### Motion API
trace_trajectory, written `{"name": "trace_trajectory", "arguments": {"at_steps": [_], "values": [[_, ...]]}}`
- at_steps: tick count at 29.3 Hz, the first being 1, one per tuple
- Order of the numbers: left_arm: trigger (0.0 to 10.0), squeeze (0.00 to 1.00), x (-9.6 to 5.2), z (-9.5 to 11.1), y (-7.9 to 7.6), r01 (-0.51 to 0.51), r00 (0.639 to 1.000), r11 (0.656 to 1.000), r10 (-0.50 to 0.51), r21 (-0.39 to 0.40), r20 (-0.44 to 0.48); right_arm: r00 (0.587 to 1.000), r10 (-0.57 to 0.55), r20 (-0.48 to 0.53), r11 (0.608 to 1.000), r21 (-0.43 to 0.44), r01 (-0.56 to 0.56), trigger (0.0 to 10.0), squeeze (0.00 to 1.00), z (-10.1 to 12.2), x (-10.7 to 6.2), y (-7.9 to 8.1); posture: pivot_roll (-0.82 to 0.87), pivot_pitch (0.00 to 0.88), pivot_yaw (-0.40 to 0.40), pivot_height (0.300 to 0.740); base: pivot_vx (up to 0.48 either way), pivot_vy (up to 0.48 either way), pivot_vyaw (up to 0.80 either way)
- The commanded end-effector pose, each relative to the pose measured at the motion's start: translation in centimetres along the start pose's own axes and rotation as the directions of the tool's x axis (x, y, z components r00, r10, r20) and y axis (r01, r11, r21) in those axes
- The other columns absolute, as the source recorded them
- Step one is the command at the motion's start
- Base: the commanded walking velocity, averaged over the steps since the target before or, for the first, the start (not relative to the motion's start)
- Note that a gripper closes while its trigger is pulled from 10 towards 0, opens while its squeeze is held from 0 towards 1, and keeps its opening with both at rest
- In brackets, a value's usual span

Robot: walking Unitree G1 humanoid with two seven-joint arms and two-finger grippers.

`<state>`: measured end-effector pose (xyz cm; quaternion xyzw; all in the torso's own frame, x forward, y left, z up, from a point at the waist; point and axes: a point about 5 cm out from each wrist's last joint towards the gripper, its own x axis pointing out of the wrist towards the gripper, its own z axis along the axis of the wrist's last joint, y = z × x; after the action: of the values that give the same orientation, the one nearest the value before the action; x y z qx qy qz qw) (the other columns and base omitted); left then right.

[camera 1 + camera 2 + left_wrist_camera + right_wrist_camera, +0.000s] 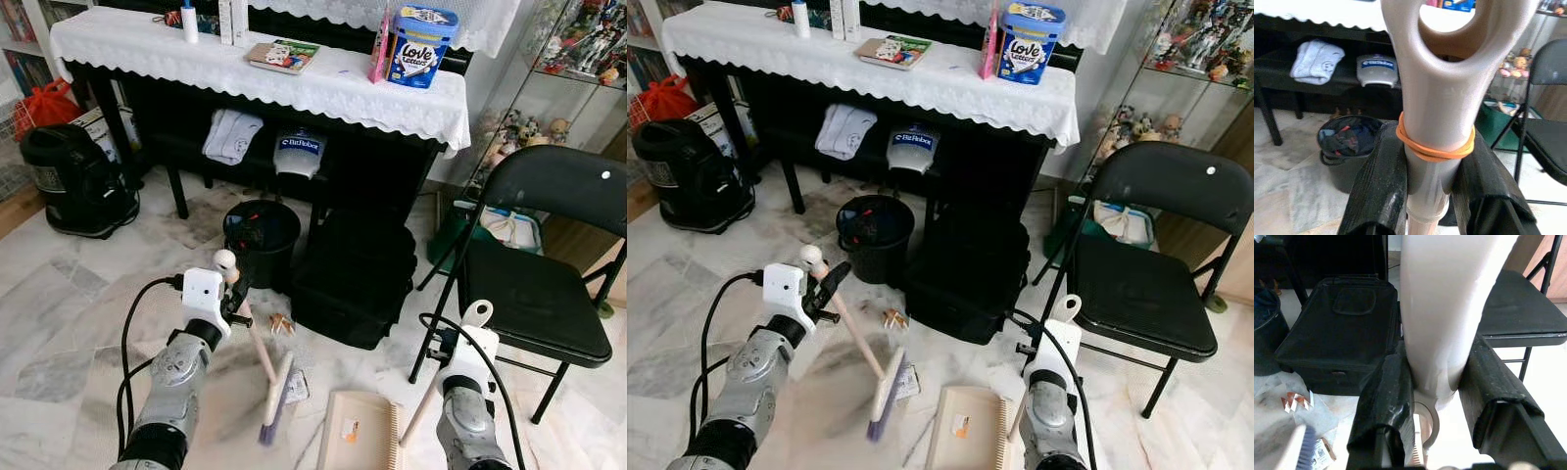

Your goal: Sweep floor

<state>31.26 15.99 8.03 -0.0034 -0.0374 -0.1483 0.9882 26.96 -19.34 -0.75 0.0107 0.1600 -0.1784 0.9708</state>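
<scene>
While each claw pinches a handle, broom (274, 392) left, dustpan (358, 431) right, the bin (261, 235) holds dark rubbish.

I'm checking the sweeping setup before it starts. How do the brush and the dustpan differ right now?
The brush is tilted, bristles down on the floor, while the dustpan lies flat. The brush sits in the left gripper, the dustpan's handle in the right gripper. The brush is narrow, the dustpan broad. Both are beige, and each gripper is shut on its handle.
</scene>
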Motion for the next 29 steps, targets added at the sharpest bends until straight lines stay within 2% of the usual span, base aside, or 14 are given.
{"name": "trace_trajectory", "arguments": {"at_steps": [1,7,9,10,11,16,23,26,29], "values": [[10.0,0.0,0.6,0.5,-0.4,0.028,0.999,0.999,-0.028,-0.019,0.018,0.998,-0.008,0.059,1.0,0.003,0.008,10.0,0.0,1.2,0.4,-0.1,-0.04,0.0,-0.106,0.74,0.0,0.0,0.0],[10.0,0.0,0.4,0.5,-0.4,0.094,0.996,0.995,-0.094,-0.03,0.001,0.998,-0.007,0.058,1.0,0.003,0.007,10.0,0.0,1.1,0.4,-0.1,-0.03,0.0,-0.106,0.74,0.0,0.0,0.0],[10.0,0.0,0.7,2.1,1.0,-0.011,0.996,0.998,0.017,-0.06,0.093,0.998,-0.007,0.058,1.0,0.003,0.007,10.0,0.0,1.1,0.4,-0.1,-0.03,0.0,-0.107,0.74,0.0,0.0,0.0],[10.0,0.0,0.8,2.3,1.2,-0.027,0.994,0.998,0.033,-0.065,0.108,0.998,-0.007,0.057,1.0,0.003,0.006,10.0,0.0,1.1,0.4,-0.1,-0.03,0.0,-0.107,0.74,0.0,0.0,0.0],[10.0,0.0,0.9,2.8,1.2,-0.029,0.991,0.999,0.034,-0.04,0.128,0.998,-0.005,0.058,1.0,0.003,0.005,10.0,0.0,1.1,0.4,-0.1,-0.03,0.0,-0.108,0.74,0.0,0.0,0.0],[10.0,0.0,0.8,3.2,1.1,-0.043,0.987,0.999,0.044,-0.012,0.154,0.998,-0.003,0.057,1.0,0.002,0.003,10.0,0.0,1.1,0.3,0.0,-0.03,0.0,-0.108,0.74,0.0,0.0,0.0],[10.0,0.0,0.6,2.7,1.1,-0.058,0.989,0.997,0.05,0.057,0.139,0.999,0.0,0.053,1.0,0.002,0.0,10.0,0.0,1.0,0.3,0.0,-0.04,0.0,-0.109,0.74,0.0,0.0,0.0],[10.0,0.0,0.8,2.4,0.6,-0.027,0.993,0.992,0.012,0.122,0.118,0.999,-0.001,0.05,1.0,0.001,0.001,10.0,0.0,1.0,0.4,-0.1,-0.04,0.0,-0.11,0.74,0.0,0.0,0.0],[10.0,0.0,0.9,2.2,0.5,-0.021,0.994,0.989,0.005,0.149,0.108,0.999,-0.002,0.053,1.0,0.001,0.002,10.0,0.0,1.0,0.4,-0.1,-0.04,0.0,-0.11,0.74,0.0,0.0,0.0]]}}
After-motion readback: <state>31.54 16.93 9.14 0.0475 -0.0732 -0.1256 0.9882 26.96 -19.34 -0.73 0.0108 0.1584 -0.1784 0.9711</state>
